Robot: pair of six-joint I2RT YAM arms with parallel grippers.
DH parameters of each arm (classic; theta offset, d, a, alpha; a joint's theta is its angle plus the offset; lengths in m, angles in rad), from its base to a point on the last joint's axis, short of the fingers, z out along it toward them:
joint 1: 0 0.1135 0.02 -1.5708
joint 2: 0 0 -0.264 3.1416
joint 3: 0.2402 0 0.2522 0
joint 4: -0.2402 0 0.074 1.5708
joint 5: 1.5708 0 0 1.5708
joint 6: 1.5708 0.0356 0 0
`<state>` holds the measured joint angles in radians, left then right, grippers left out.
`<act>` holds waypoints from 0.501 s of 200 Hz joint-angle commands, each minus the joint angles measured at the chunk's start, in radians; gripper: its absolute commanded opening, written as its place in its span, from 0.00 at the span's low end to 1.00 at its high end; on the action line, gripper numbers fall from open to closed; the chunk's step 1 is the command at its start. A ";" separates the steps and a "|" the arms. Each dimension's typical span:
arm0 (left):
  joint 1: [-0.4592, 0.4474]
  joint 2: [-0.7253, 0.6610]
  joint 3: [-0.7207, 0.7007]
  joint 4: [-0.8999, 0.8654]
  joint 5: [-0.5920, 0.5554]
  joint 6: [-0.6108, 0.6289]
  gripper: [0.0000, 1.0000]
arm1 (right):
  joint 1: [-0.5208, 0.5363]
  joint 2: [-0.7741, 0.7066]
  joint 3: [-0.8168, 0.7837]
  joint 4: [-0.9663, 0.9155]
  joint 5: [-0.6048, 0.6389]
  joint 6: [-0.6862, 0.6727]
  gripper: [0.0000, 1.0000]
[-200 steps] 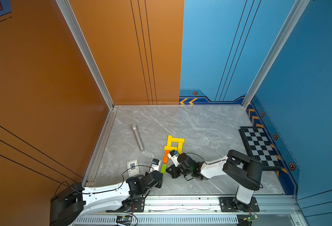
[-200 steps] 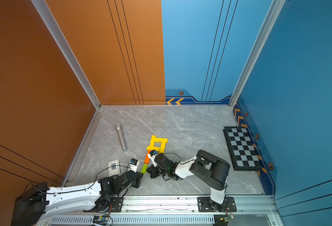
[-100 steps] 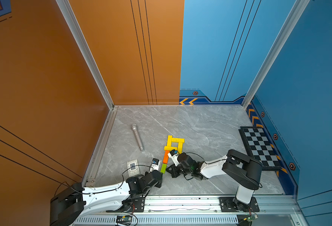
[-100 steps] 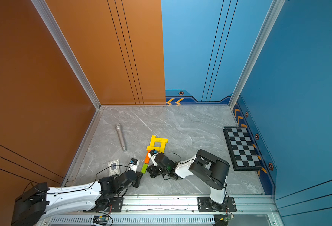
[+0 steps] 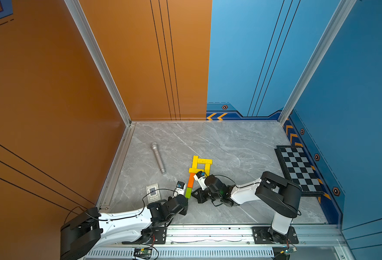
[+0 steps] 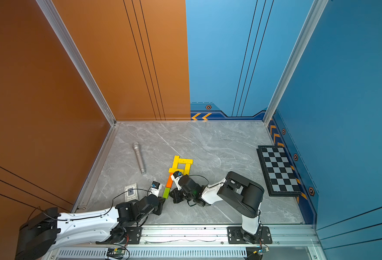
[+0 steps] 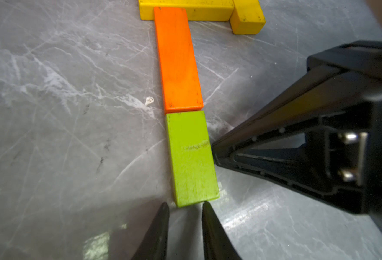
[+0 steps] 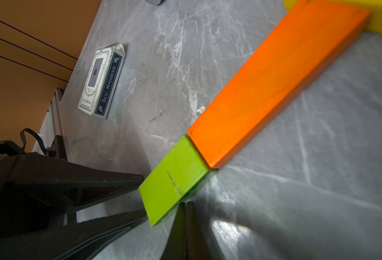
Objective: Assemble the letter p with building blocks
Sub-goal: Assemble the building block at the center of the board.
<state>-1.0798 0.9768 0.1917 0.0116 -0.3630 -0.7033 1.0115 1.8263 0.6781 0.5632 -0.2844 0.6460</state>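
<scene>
The left arm and the green bar have moved slightly right since a second ago; the other blocks sit where they were. Grey marble table (image 5: 230, 144) fills the lower half of both top views. Left arm (image 5: 127, 219) comes in from the lower left and right arm (image 5: 275, 193) from the lower right, meeting at lower centre. Chequered board (image 5: 298, 168) lies flat at the table's right edge, well apart from the rest. Letter p (image 5: 194, 170) lies flat at lower centre. Four yellow bars (image 5: 204, 161) make the square loop. Orange bar (image 7: 178, 60) touches the loop's lower bar, and green bar (image 7: 191, 157) sits end to end with the orange, touching it. Metal cylinder (image 5: 158, 160) is left of the loop, apart from it. Card box (image 5: 153, 192) is at lower left, near the left arm's wrist. Right gripper (image 8: 186, 206) is clenched, jaws together, tip touching the green bar's long side. Left gripper (image 7: 185, 209) is released, with a narrow gap between the jaws, nothing in it, and the tips just off the green bar's free end.
</scene>
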 commanded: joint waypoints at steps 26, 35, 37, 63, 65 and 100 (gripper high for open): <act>0.003 -0.087 -0.035 -0.056 0.006 0.012 0.54 | -0.011 0.035 -0.057 -0.028 0.032 0.015 0.00; -0.002 -0.122 -0.045 -0.057 0.004 0.019 0.57 | -0.010 0.029 -0.067 -0.019 0.035 0.017 0.00; -0.003 -0.130 -0.048 -0.058 0.004 0.020 0.58 | -0.010 0.028 -0.068 -0.020 0.037 0.018 0.00; -0.009 -0.229 -0.063 -0.108 0.009 0.040 0.62 | -0.011 0.017 -0.089 -0.015 0.047 0.021 0.00; -0.009 -0.236 -0.065 -0.113 0.011 0.040 0.62 | -0.011 0.016 -0.091 -0.012 0.047 0.021 0.00; -0.029 -0.370 -0.084 -0.128 0.010 0.059 0.73 | -0.009 -0.043 -0.155 0.034 0.091 0.023 0.00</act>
<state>-1.0946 0.6807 0.1303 -0.0742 -0.3576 -0.6704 1.0077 1.8126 0.5968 0.6785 -0.2695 0.6563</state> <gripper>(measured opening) 0.688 0.047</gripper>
